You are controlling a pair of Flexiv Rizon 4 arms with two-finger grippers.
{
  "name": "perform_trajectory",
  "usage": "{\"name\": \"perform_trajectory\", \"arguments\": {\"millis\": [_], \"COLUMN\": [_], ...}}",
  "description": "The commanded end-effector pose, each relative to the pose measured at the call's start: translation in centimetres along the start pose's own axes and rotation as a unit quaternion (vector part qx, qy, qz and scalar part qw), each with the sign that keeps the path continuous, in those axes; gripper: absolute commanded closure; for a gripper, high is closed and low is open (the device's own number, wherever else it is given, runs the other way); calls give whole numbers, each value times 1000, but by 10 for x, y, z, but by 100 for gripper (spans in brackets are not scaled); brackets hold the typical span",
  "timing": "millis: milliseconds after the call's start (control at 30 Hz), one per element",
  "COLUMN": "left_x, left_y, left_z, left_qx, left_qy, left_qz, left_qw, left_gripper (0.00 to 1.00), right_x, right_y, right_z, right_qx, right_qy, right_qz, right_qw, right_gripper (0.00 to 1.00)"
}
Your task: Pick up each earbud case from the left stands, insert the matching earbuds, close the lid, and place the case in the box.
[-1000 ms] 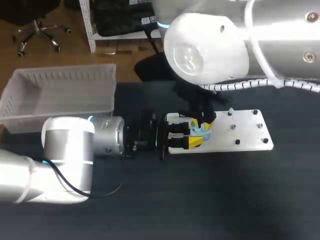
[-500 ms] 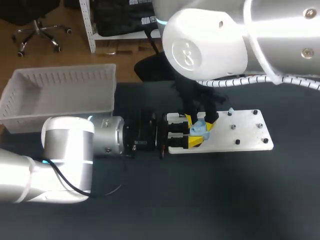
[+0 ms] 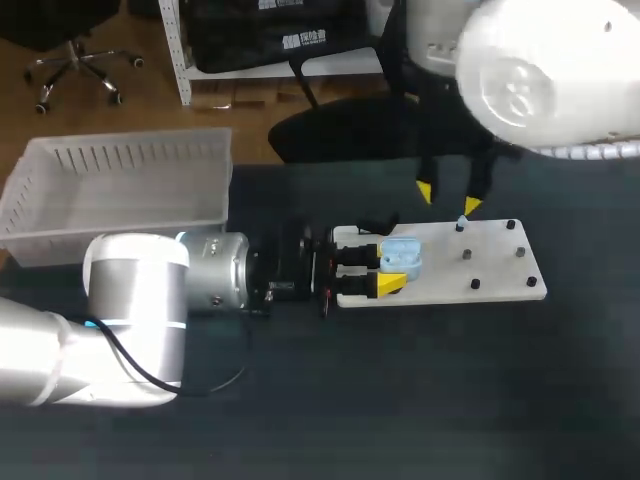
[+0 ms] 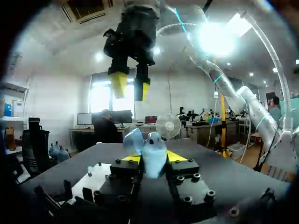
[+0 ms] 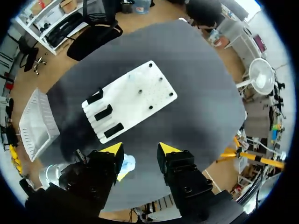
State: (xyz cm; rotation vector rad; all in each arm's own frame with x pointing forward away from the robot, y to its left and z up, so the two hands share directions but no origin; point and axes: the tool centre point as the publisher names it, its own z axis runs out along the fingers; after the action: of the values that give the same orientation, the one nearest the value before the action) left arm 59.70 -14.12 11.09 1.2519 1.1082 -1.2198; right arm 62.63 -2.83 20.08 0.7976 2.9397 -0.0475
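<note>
Light blue earbud case (image 3: 401,257) is pinched between the yellow fingers of the left gripper (image 3: 388,268), over the left end of the white stand board (image 3: 490,262). The right gripper (image 3: 447,197) is held up above the board's far edge, fingers spread apart, nothing gripped. The white box (image 3: 130,165) is set at the table's far left, well apart from the case

Robotics lab: left arm (image 3: 135,300) and right arm (image 3: 540,70) at a dark table (image 3: 400,400)
</note>
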Motion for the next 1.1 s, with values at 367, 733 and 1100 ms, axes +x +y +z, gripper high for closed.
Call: {"name": "perform_trajectory", "arguments": {"millis": [367, 733, 1100], "left_x": [1, 1, 1], "left_y": [-2, -2, -2], "left_z": [0, 0, 0], "left_qx": [-4, -4, -4], "left_qy": [-2, -2, -2], "left_qz": [2, 2, 2], "left_qw": [1000, 1000, 1000], "left_gripper": [100, 100, 100], "right_x": [-68, -101, -116], "right_y": [-8, 11, 10], "right_z": [60, 116, 146], "right_qx": [-149, -123, -124], "right_qy": [-12, -2, -1], "right_qz": [-209, -272, -260], "right_qw": [966, 954, 957], "right_gripper": [46, 34, 44]}}
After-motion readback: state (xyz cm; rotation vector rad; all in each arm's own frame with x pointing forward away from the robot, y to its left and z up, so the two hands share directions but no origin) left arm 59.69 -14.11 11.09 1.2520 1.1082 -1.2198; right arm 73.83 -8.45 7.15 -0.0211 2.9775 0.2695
